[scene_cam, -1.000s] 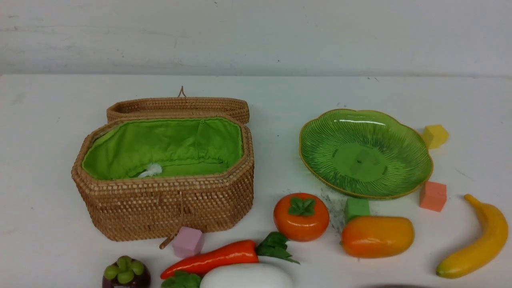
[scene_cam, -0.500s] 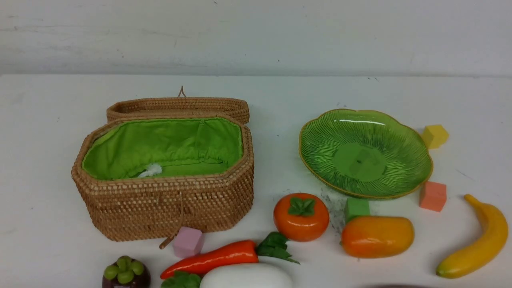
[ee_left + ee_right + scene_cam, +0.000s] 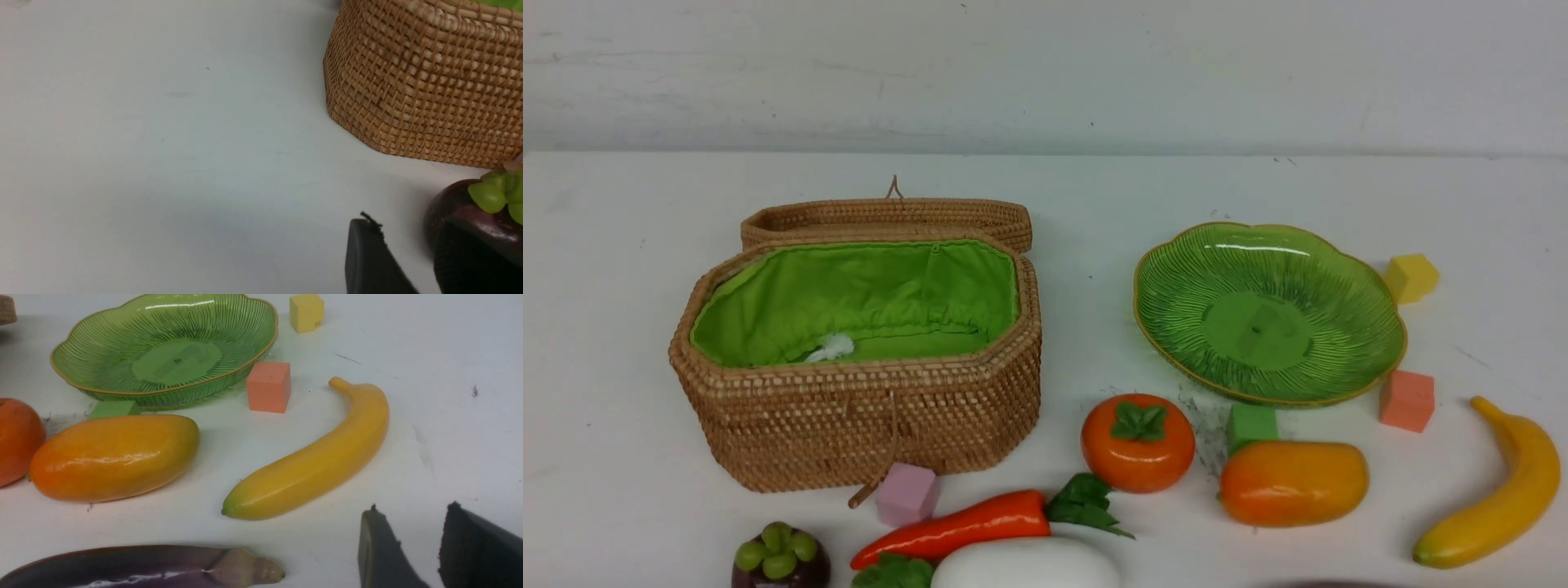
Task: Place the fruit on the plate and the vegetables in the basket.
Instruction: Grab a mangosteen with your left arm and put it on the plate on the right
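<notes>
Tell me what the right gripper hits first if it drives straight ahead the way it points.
Probably nothing: ahead of the right gripper lies only bare white table, as far as the wrist view shows. The long yellow toy banana lies beside that line, likely clear.

White tabletop (image 3: 621,245) with dark scuffs, pale scratched wall (image 3: 1045,73) behind, even light

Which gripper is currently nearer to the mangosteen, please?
Left. The left gripper is right beside the mangosteen, which shows close up in its wrist view. The right gripper is far off, near the banana and eggplant.
</notes>
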Motion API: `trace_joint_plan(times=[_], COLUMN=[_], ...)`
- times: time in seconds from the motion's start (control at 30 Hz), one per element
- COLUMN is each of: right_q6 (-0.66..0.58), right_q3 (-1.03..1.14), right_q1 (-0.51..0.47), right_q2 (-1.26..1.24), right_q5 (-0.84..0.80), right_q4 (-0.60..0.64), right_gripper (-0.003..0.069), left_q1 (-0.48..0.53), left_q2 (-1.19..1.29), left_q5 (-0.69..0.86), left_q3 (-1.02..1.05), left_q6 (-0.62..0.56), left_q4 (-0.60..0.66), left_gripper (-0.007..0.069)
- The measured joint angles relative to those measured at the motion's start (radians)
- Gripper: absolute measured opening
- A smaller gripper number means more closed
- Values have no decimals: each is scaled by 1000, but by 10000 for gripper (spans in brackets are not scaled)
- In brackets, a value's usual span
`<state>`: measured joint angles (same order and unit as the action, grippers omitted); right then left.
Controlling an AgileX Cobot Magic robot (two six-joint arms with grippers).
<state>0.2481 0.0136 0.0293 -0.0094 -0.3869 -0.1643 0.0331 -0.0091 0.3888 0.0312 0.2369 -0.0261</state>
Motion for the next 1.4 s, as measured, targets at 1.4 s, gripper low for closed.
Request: trace_joint_plan(times=[1.4], right_q6=[0], right_q3=[0], right_q1=[0], right_q2=[0], right_q5=[0], right_q4=[0], right_gripper=[245], left_q1=[0], left_q2=[0], left_q5=[-337], left_q3=[-31], left_q6=[98], left_q4=[220], left_gripper=[239])
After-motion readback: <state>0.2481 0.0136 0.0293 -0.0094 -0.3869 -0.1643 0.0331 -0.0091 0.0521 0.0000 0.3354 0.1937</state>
